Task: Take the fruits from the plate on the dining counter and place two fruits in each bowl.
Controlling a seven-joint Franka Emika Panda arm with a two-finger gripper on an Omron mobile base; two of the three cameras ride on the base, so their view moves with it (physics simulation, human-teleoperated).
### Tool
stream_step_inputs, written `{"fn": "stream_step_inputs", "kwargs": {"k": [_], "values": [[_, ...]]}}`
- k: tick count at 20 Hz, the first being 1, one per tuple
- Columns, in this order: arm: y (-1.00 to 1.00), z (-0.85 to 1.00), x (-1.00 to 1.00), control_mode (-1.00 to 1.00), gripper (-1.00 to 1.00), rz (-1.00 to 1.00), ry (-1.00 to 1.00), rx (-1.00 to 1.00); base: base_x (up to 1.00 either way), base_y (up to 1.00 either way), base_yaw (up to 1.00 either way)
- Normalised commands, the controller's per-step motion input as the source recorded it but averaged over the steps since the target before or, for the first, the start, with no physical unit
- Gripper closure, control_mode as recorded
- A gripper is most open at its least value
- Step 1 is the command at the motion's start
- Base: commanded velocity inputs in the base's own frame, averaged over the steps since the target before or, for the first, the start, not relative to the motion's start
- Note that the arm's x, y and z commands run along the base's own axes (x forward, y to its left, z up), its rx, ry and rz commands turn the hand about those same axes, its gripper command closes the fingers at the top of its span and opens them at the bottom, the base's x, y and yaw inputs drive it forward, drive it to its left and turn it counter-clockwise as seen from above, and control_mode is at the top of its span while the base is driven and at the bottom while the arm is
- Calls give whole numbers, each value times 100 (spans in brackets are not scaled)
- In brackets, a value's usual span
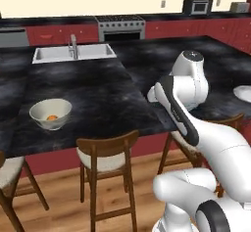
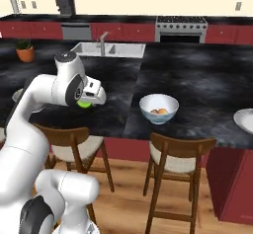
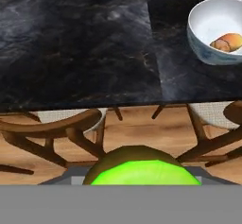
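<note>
My gripper (image 2: 87, 101) is shut on the green lime (image 2: 84, 103), holding it in the air just off the front edge of the black dining counter (image 2: 197, 85), above a stool. In the hand view the lime (image 3: 142, 168) bulges up at the bottom and hides the fingertips. One deep white bowl (image 2: 159, 107) (image 1: 50, 113) (image 3: 215, 29) stands near the counter's front edge, to the right of the gripper in the right base view. It holds an orange fruit (image 3: 231, 39) (image 1: 52, 117) and a browner one (image 3: 218, 44). I cannot tell the plate from the second bowl.
A white dish (image 2: 245, 120) is cut off at the counter's right end, and another (image 1: 243, 93) lies beyond the arm. Wooden stools (image 2: 173, 151) (image 1: 105, 152) stand along the counter front. A sink (image 1: 73, 53) is set in the far side, and a potted plant (image 2: 24, 50) is at the left.
</note>
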Motion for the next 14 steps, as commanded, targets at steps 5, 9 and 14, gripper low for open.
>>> {"fn": "stream_step_inputs", "kwargs": {"k": [5,9,14], "values": [[0,0,0,100,100,0,0,0,9,100,0],[0,0,0,100,100,0,0,0,17,100,0],[0,0,0,100,100,0,0,0,30,65,0]]}}
